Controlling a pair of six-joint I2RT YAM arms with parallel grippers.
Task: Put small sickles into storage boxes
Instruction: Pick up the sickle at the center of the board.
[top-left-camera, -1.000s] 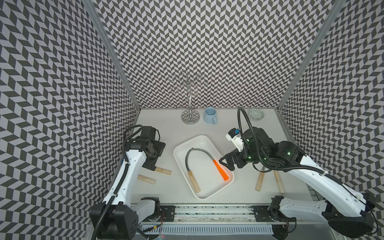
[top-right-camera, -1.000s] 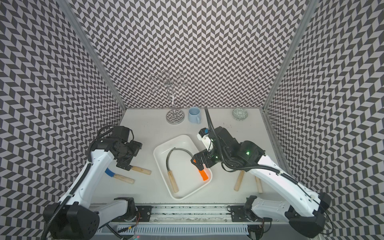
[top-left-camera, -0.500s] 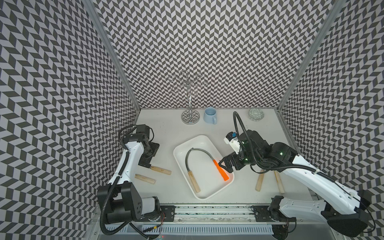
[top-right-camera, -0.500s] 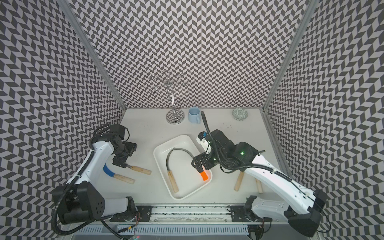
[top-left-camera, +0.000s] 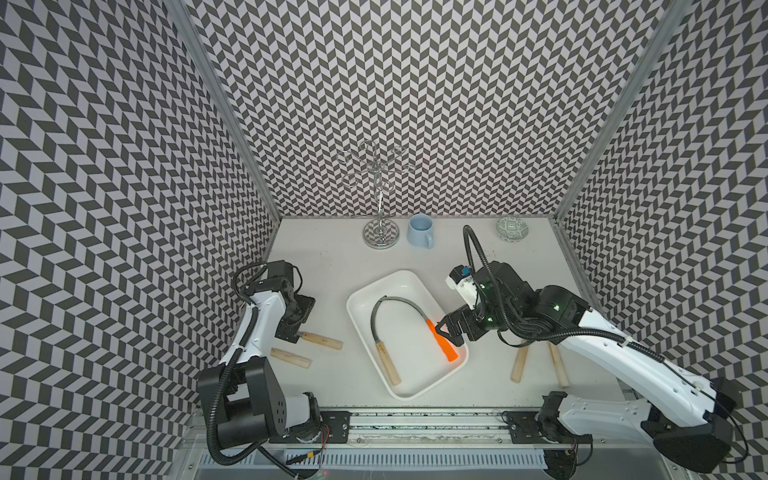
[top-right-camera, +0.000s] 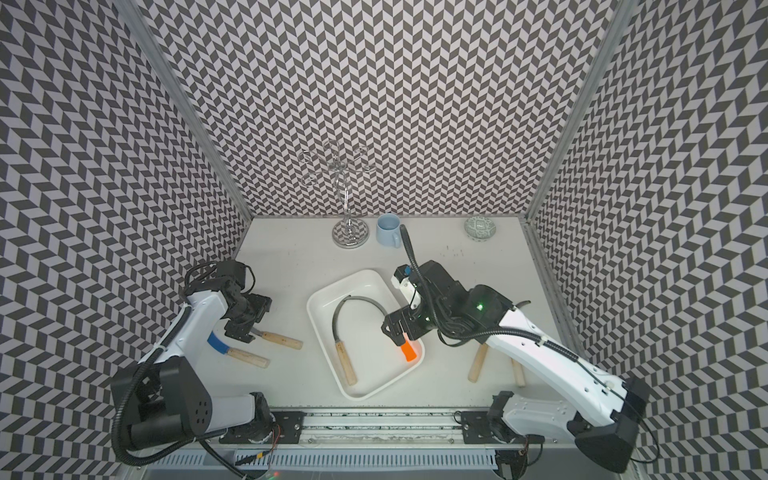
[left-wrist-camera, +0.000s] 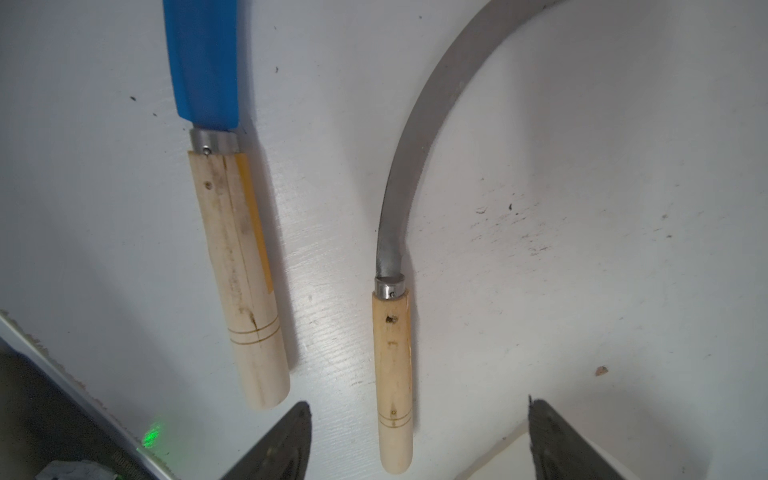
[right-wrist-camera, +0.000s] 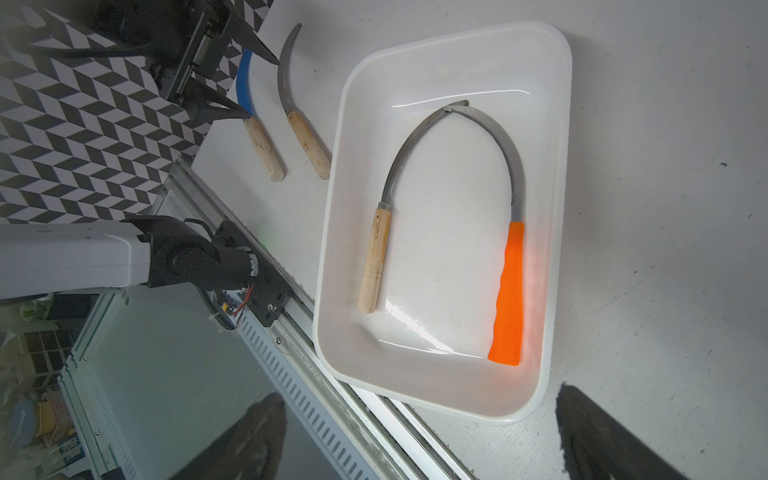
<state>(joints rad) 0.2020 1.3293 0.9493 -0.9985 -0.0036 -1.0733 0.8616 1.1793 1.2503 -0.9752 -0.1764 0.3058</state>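
**A:** Score check: 2 of 6 small sickles are in the white tray (top-left-camera: 415, 365), which sits mid-table. The pale wood-handled sickle (top-left-camera: 386, 363) and the orange-handled sickle (top-left-camera: 442, 345) lie with their blade tips meeting in an arch.

**B:** So 4 are left out on the table (top-left-camera: 332, 266). 2 are on the left side and 2 on the right, where I see handles (top-left-camera: 519, 365) poking out from under the right arm. Their blades are hidden, except for one tip.

**A:** The left gripper (left-wrist-camera: 419, 405) is low over the bare-bladed sickle (left-wrist-camera: 392, 374), fingers apart either side of the handle's butt end, nothing clamped. That looks like pick number 3 lining up.

**B:** And the right gripper (right-wrist-camera: 417, 390)?

**A:** Spread wide and empty, hovering over the tray's rim beside the orange handle.

**B:** Textures, quickly. The tray is glossy plastic, shallow, with rounded corners and bright glare streaks on its floor.

**A:** The blades are dull grey steel in thin crescents, and the orange sickle's inner edge is finely toothed. Its handle is moulded with wavy finger grooves and looks like plastic.

**B:** The wooden handles are round and pale, a bit grubby, with 2 scored rings near the butt and a small metal collar with a rivet. The neighbouring sickle (left-wrist-camera: 241, 270) wears a smooth blue sleeve (left-wrist-camera: 203, 62) over its blade.

**A:** The tabletop is matte white, scuffed and speckled.
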